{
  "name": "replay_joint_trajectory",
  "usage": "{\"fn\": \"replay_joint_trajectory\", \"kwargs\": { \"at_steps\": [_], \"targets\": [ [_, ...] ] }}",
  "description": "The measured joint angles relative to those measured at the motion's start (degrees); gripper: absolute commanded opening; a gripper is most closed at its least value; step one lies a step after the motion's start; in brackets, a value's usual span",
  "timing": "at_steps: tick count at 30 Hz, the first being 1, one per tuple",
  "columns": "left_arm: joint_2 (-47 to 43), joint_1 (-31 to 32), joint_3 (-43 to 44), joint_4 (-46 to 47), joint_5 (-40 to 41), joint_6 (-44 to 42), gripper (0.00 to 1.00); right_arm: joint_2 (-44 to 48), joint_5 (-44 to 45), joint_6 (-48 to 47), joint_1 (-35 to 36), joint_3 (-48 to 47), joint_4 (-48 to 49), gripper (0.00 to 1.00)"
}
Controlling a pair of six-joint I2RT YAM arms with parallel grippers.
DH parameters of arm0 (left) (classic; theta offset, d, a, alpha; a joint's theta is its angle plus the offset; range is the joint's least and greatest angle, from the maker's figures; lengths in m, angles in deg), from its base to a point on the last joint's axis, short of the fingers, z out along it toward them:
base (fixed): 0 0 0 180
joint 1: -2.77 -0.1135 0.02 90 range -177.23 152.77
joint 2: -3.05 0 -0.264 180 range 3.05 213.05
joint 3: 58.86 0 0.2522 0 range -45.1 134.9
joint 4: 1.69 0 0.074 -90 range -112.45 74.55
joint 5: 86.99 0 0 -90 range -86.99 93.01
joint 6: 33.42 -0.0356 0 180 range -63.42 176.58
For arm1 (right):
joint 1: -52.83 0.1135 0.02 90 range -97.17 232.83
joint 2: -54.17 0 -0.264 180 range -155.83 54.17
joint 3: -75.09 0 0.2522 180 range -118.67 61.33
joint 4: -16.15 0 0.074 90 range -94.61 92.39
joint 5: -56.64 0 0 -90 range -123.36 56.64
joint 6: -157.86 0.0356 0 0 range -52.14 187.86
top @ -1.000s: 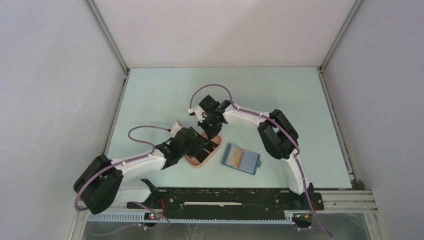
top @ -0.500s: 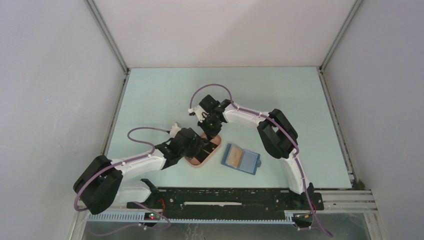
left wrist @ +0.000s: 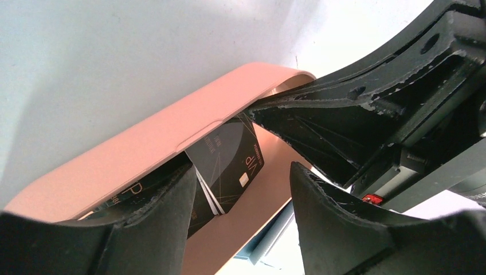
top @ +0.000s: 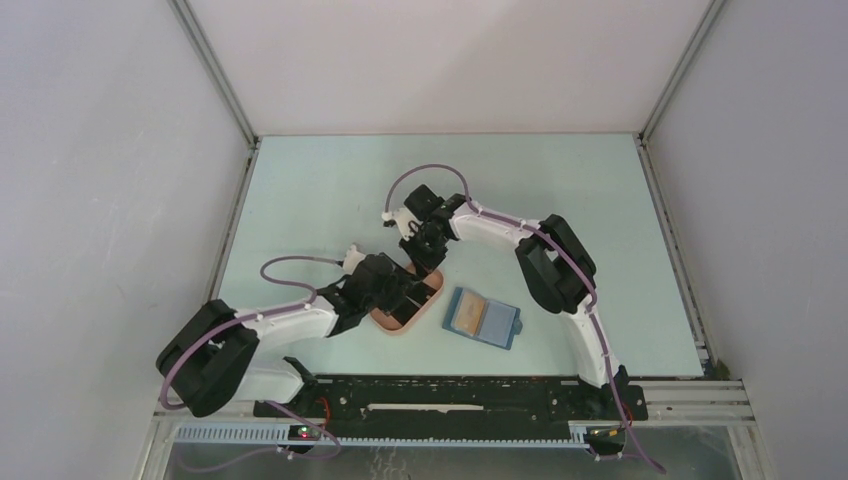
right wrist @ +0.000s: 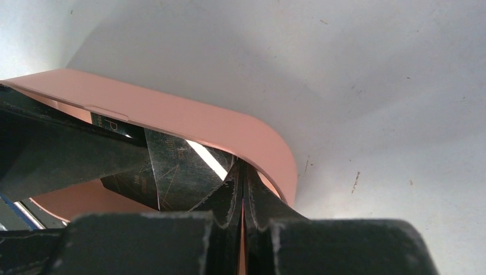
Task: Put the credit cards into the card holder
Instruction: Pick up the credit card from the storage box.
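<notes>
The left claw [left wrist: 240, 172] gaped over black credit cards [left wrist: 226, 154] in the pink tray [left wrist: 172, 132]; the right claw [right wrist: 242, 172] was pressed together.

The black credit cards [left wrist: 229, 163] are in a loose, fanned pile inside the pink tray [left wrist: 143, 149], tucked up against its wall. The top one has pale line art and "VIP" printed on it. The card holder [top: 500, 322] is the blue wallet, lying open and flat on the desk [top: 330, 190] just right of the tray, with an orange-tan card [top: 464, 312] on its left half.
</notes>
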Motion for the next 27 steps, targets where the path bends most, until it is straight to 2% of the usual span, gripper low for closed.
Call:
{"fn": "replay_joint_trajectory", "kwargs": {
  "at_steps": [14, 27],
  "targets": [
    [-9.0, -0.2, -6.5, 1.3, 0.7, -0.7, 0.63, -1.2, -8.9, 1.4, -1.2, -0.3, -2.0, 0.03],
    [-11.9, -0.7, -10.7, 12.2, 0.2, -1.5, 0.6, -1.4, -15.8, 2.6, -2.5, -0.3, -2.4, 0.03]
  ]
}}
